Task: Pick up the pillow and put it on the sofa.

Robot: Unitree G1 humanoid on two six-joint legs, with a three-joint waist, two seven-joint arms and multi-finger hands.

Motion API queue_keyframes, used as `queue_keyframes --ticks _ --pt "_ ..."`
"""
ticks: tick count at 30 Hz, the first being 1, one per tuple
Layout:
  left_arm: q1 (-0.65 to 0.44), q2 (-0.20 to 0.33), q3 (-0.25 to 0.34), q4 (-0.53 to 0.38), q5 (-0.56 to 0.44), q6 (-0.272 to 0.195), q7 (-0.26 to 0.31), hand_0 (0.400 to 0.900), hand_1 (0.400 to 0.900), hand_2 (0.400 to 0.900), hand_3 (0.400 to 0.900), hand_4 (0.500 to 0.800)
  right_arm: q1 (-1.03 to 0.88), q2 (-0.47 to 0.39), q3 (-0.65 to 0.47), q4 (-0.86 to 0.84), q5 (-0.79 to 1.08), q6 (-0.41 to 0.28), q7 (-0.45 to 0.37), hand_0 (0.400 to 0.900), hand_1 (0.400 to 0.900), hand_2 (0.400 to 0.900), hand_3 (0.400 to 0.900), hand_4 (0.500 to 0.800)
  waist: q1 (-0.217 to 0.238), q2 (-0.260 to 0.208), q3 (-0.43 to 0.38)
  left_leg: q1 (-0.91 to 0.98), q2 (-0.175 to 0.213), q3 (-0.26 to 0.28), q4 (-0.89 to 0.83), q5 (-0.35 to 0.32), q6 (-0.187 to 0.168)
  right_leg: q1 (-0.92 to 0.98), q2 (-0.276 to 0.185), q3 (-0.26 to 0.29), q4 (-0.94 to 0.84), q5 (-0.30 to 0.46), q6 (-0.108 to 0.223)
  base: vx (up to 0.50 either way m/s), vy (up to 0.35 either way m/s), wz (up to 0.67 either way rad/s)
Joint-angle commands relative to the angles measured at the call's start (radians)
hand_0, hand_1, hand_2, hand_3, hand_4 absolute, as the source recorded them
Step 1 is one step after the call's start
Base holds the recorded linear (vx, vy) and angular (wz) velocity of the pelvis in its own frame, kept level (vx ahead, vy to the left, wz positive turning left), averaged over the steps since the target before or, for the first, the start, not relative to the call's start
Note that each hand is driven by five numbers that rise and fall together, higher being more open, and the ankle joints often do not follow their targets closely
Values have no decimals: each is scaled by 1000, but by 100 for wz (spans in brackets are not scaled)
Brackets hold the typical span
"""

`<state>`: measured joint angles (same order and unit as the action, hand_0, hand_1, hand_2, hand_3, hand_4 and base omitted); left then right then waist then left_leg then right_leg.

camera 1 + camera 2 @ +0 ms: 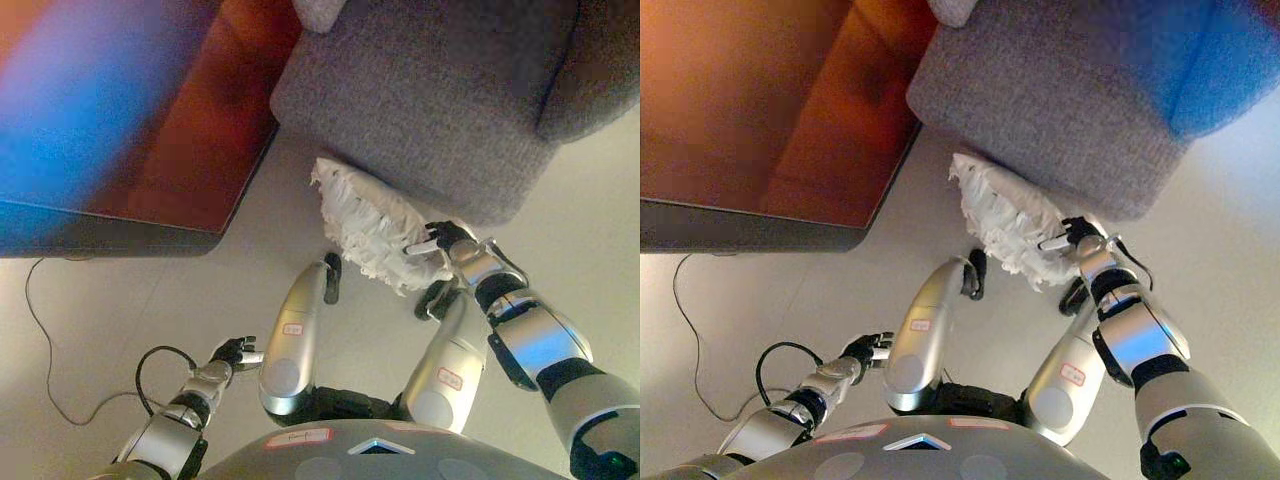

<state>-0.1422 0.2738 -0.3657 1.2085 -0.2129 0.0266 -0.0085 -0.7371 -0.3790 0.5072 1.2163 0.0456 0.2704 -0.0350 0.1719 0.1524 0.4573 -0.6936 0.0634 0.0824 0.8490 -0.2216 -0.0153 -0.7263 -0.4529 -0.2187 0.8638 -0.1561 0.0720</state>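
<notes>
Right hand (447,240) on white pillow (370,225) beside grey sofa (430,90), grip unclear; left hand (233,352) idle, fingers loosely curled, empty.

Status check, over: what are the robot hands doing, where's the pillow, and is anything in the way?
Right robot hand on the white pillow, grip unclear. Left robot hand low, off it. Pillow on floor against the grey sofa. Nothing between them.

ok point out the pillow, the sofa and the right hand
pillow (365,225), left eye view, middle of its white ruffled face
sofa (440,90), left eye view, grey top surface
right hand (447,240), left eye view, back of the hand
</notes>
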Motion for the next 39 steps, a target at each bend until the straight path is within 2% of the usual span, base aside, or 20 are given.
queue_keyframes --ticks 1,5,10,20,25,30,31,32,34,39 --pt "58 51 -9 13 -37 -14 15 900 900 900 900 800 -112 -39 11 -39 16 1 1 900 900 900 900 800 17 9 38 9 48 -38 -56 -12 -66 45 -47 109 60 -79 30 -90 15 -2" --pt "45 39 -18 4 -63 -27 19 900 900 900 900 800 -142 -34 19 -28 12 -9 -6 900 900 900 900 800 16 12 48 -31 55 -44 -30 -12 -64 -2 -35 124 95 -94 29 -69 19 -1" --pt "37 36 -11 -1 -142 -10 29 900 900 900 900 800 -173 -34 23 -17 2 -7 -21 900 900 900 900 800 19 20 59 -83 59 -47 0 -11 -62 -61 -28 132 139 -109 24 -52 1 7" --pt "115 54 88 -1 -226 22 15 900 900 900 900 800 -291 -103 57 14 -64 19 -51 900 900 900 900 800 53 58 63 -284 55 -70 154 -27 -49 -256 -7 171 299 -168 4 -39 0 12" --pt "152 48 116 -1 -234 1 -4 900 900 900 900 800 -368 -117 86 33 -79 44 -45 900 900 900 900 800 70 78 63 -391 49 -84 238 -39 -46 -356 9 203 388 -199 -8 -35 -5 13" --pt "173 56 136 -2 -249 -16 -31 900 900 900 900 800 -425 -120 127 29 -112 42 18 900 900 900 900 800 84 93 63 -474 43 -83 276 -31 -50 -436 17 217 433 -203 -11 -33 10 10" --pt "179 61 142 0 -249 -20 -36 900 900 900 900 800 -433 -122 137 27 -120 41 39 847 847 847 847 768 87 93 63 -482 43 -83 274 -25 -51 -442 18 216 433 -201 -11 0 0 0" --pt "183 67 150 2 -249 -19 -42 900 900 900 900 800 -439 -128 148 25 -115 25 67 400 400 400 400 500 89 93 63 -489 43 -82 271 -18 -52 -448 19 216 434 -198 -10 0 0 0" --pt "194 77 163 4 -246 -23 -45 900 900 900 900 800 -438 -135 154 18 -88 10 94 400 400 400 400 500 91 92 63 -492 49 -83 271 -10 -56 -451 16 216 437 -194 -7 0 0 0" --pt "213 89 200 27 -229 -55 -50 900 900 900 900 800 -432 -136 133 18 -60 -18 76 400 400 400 400 500 90 85 63 -484 60 -83 279 -1 -63 -449 22 217 448 -189 -4 1 -10 -6"
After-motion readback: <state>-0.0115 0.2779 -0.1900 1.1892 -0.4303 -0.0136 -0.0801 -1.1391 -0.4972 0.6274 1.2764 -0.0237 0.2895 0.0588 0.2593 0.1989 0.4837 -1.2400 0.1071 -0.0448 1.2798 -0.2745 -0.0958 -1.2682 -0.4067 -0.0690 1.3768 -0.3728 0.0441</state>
